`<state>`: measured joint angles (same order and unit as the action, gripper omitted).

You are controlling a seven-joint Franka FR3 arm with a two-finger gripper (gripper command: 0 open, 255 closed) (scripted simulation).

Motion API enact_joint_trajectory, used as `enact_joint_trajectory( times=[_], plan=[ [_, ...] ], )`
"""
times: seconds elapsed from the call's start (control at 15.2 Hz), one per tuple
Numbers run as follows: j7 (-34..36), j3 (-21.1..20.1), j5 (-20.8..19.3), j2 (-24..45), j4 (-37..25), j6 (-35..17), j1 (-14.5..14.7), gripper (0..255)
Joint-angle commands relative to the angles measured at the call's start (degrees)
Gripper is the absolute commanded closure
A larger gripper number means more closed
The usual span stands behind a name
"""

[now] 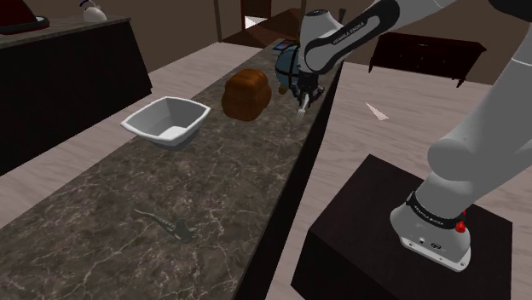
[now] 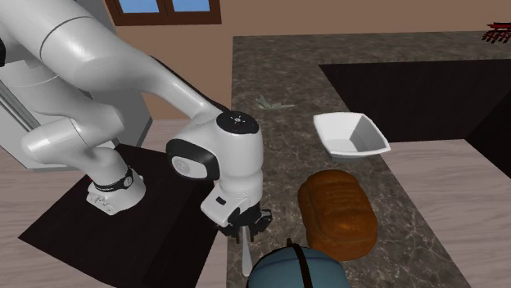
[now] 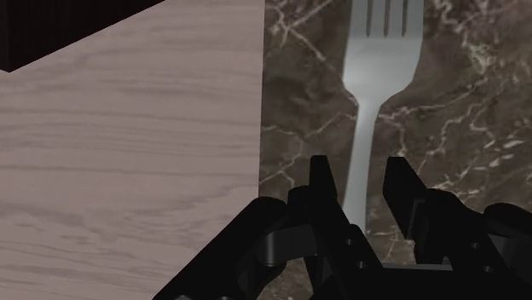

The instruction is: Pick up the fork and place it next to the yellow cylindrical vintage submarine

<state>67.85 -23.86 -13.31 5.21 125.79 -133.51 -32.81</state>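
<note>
The stand (image 1: 358, 230), a plain dark box, sits closest in the shoulder view, with the arm's round white base (image 1: 435, 226) bolted on top and a smooth white link rising from it. Beside the stand runs the long counter (image 1: 102, 213), a slab of dark brown marble laced with pale veins, with a sharp straight edge. Near its close end lies a small flat grey thing (image 1: 168, 224), slim and with stubby projections; I cannot tell what it is. Further along stands a white bowl (image 1: 167, 119), squarish, with sloping walls and softened corners. Past it rests a brown loaf of bread (image 1: 246, 94), domed, its crust ridged crosswise in the second exterior view. Just beyond the loaf, on the stand side, the black claw (image 1: 303, 99) points down over the counter's edge strip. Its fingers (image 3: 322, 183) stand apart, astride the handle of the fork (image 3: 379, 64) with a sliver of marble on either side. The fork is pale grey and smooth and lies flat on the counter close to the edge, its tines pointing away from the claw. Close behind is a rounded blue-grey thing (image 1: 287, 60) crossed by a dark band. Farthest off, pale wood-grain floor (image 1: 401, 128) leads to a dark wooden dresser (image 1: 426, 53).
</note>
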Motion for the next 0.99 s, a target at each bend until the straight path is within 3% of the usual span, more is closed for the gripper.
enact_joint_trajectory(
  times=[0.0, 0.73, 0.79, 0.92],
  plan=[
    [0.78, 0.13, -0.93, 1.1, 0.53, -1.48, 0.08, 255],
    [2.13, 0.46, -2.55, 2.93, 1.26, -3.74, 0.28, 255],
    [2.13, 0.46, -2.55, 2.93, 1.26, -3.73, 0.28, 0],
    [2.13, 0.46, -2.55, 2.93, 1.26, -3.73, 0.27, 0]
  ],
)
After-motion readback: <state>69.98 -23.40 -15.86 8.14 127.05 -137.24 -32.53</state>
